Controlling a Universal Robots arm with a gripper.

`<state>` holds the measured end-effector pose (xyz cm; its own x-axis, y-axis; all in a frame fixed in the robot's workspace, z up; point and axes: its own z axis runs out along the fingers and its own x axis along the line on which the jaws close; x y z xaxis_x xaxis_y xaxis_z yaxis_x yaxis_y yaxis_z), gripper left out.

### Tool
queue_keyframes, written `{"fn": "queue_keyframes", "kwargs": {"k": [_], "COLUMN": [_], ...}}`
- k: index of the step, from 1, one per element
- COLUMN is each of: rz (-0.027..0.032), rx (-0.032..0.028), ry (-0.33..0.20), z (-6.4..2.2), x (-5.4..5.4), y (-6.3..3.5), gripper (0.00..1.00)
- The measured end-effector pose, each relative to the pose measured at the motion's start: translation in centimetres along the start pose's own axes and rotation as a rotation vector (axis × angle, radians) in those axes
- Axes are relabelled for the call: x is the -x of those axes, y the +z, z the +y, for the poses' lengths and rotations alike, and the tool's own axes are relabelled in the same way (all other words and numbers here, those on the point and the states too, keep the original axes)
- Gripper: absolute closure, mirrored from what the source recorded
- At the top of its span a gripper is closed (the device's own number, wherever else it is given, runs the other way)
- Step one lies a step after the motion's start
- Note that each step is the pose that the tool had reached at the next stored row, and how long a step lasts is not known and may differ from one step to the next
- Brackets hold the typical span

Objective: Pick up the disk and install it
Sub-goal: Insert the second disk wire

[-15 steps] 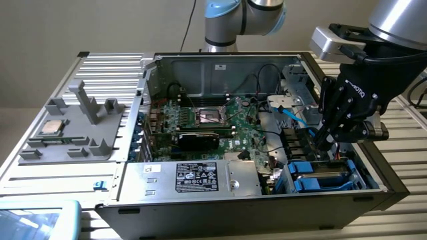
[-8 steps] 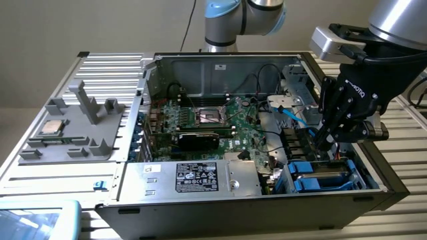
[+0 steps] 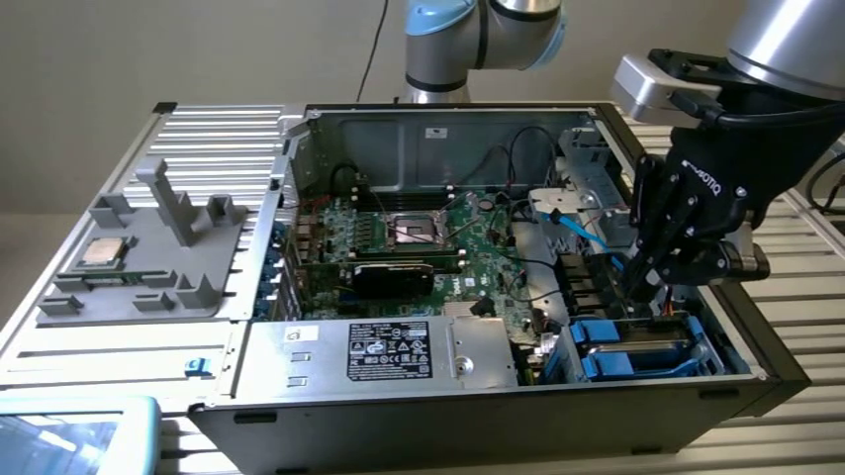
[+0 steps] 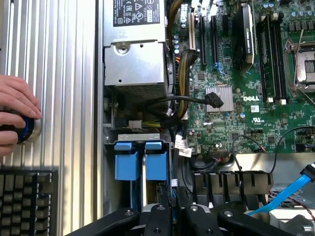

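**Gripper down at the drive bay, disk at or under its fingertips**

Gripper is inside the open PC case, at the corner w/ the blue drive carriers. Jaws nearly together, only a narrow gap. Whether they pinch the disk's edge can't be told; fingertips are buried in the bay.

Disk: blue carrier frame shows directly below the fingertips, sitting in the bay, just beyond them toward the case's front wall. In the wrist view two blue carrier tabs lie straight ahead of the fingers, close, side by side. Which of the two belongs to the task disk: can't tell.

Long axis: judging by the tabs, carriers run lengthwise away from the gripper along the bay slot, so the turning relation is straight down/forward, not sideways.

Also: silver PSU box farther ahead past the tabs; a person's hand on a knob outside the case, well off to the side.
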<state>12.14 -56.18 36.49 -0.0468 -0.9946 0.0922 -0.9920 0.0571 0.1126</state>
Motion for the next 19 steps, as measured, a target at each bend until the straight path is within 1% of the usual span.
{"fn": "queue_keyframes", "kwargs": {"k": [1, 2, 3, 7, 8, 11, 14, 15, 17, 19], "rz": [0.0104, 0.0174, 0.0188, 0.0182, 0.0169, 0.0064, -0.0005, -0.0041, -0.0141, -0.0189], "rx": [-0.0014, -0.0025, -0.0033, -0.0034, -0.0034, -0.0029, -0.0028, -0.0028, -0.0024, -0.0022], "ry": [0.001, 0.002, 0.002, 0.002, 0.002, 0.001, 0.0, 0.0, -0.002, -0.002], "z": [0.04, 0.09, 0.14, 0.17, 0.16, 0.09, 0.03, 0.02, -0.07, -0.15], "x": [0.0, 0.0, 0.0, 0.0, -0.1, -0.4, -0.5, -0.6, -0.6, -0.7], "y": [0.04, 0.09, 0.12, 0.21, 0.32, 0.81, 1.19, 1.29, 1.44, 1.46], "gripper": [0.84, 0.84, 0.84, 0.84, 0.84, 0.84, 0.84, 0.84, 0.84, 0.84]}}
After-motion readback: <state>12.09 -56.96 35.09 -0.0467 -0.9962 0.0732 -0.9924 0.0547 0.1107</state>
